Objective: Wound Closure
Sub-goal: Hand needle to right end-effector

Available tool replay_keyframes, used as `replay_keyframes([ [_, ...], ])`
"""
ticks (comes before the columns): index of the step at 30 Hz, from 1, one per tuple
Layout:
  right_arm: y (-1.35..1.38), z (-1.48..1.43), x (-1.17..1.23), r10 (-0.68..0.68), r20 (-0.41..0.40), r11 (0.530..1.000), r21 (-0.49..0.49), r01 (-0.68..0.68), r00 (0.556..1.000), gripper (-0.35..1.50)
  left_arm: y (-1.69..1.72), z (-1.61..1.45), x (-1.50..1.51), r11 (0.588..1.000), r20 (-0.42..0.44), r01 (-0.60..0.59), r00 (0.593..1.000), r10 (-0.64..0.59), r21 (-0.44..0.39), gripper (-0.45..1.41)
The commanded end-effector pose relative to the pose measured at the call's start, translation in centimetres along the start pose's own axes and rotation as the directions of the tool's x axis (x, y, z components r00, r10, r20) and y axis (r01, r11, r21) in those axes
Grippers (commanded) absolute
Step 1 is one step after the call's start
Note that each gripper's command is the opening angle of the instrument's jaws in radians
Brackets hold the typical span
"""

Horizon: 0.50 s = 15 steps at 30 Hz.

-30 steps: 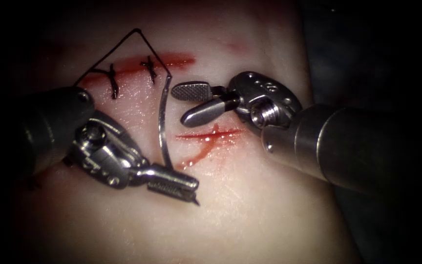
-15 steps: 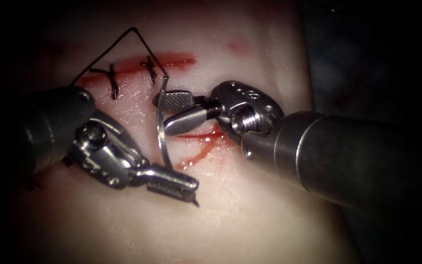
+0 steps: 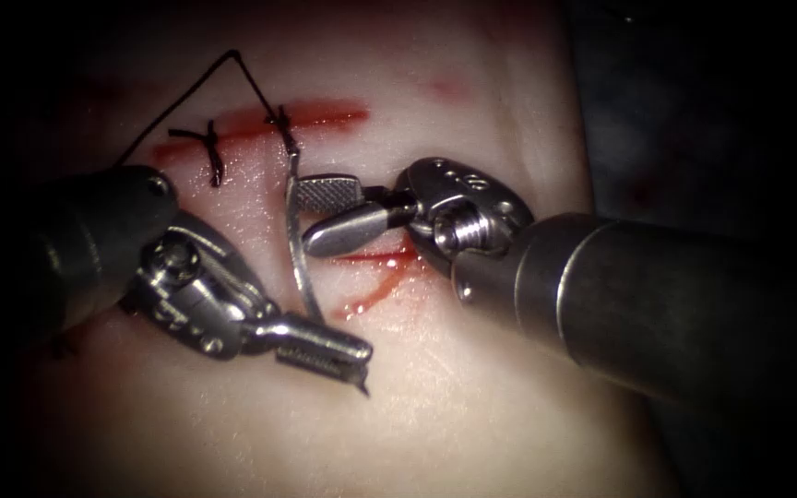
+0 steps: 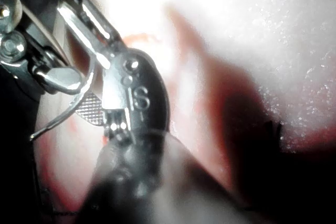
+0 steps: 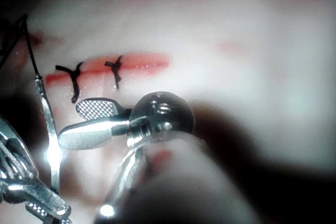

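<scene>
My left tool [image 3: 354, 362] lies low on the left, jaws shut on the curved needle [image 3: 295, 249] close to its point, which sticks out past them. The needle arcs up free of the tissue [image 3: 472, 406] to its tail, where the black thread [image 3: 232, 57] starts. My right tool [image 3: 299, 218] comes in from the right with jaws open, their tips at the needle's upper half, one above the other. The right wrist view has the open right tool [image 5: 71, 122] beside the needle [image 5: 50, 124]. In the left wrist view the needle [image 4: 58, 121] crosses a ridged jaw pad [image 4: 90, 109].
The thread rises to a peak, then drops left behind the left shaft [image 3: 85, 240]. Two black stitches [image 3: 210, 149] [image 3: 281, 126] cross the upper cut [image 3: 325, 115], which is wet with red fluid. A second red line [image 3: 375, 277] lies under the right tool. Dark drape [image 3: 712, 111] borders the tissue on the right.
My right tool moved left, jaws open, from clear of the needle to its upper half. The needle's tail and the thread peak shifted slightly left. The left tool kept its hold.
</scene>
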Motion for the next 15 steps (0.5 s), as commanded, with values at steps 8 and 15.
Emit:
replay_keyframes([
  [8, 0.01, 0.01, 0.04, -0.020, 0.025, 1.000, 0.011, 0.020, 0.999, 0.87, -0.04, 0.03, -0.06, 1.000, -0.001, -0.001, 1.000, 0.001, 0.000, -0.45],
  [15, -0.13, 0.08, 0.06, 0.000, 0.029, 1.000, 0.017, 0.000, 1.000, 0.84, -0.04, 0.05, -0.12, 1.000, 0.005, -0.002, 1.000, 0.002, -0.004, -0.45],
])
